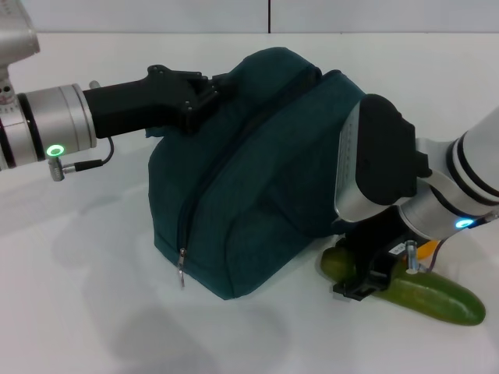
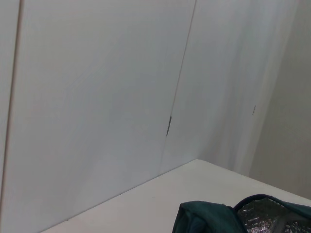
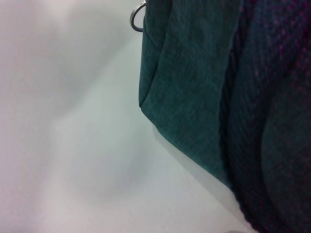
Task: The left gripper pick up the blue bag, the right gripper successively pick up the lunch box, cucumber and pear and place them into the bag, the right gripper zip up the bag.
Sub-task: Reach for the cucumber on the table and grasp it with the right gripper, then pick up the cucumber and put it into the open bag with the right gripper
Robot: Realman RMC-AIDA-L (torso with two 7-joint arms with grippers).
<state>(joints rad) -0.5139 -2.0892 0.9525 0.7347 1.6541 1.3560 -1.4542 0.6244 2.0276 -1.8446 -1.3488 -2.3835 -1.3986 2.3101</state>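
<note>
The left pincer (image 1: 204, 97) pinches the top edge of the bag (image 1: 257, 171) and holds it on the white bench (image 1: 93, 312). The right pincer (image 1: 366, 282) is low, right over the cucumber (image 1: 433, 298) — its fingers are apart, one on each side of it. The cucumber lies flat just beside the bag, its long way running out past the pincer, so the right arm is nearer.

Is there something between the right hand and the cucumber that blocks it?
No, nothing visible does. The right hand is low on the near end of the cucumber, beside the blue bag. The left hand is at the bag's top.
</note>
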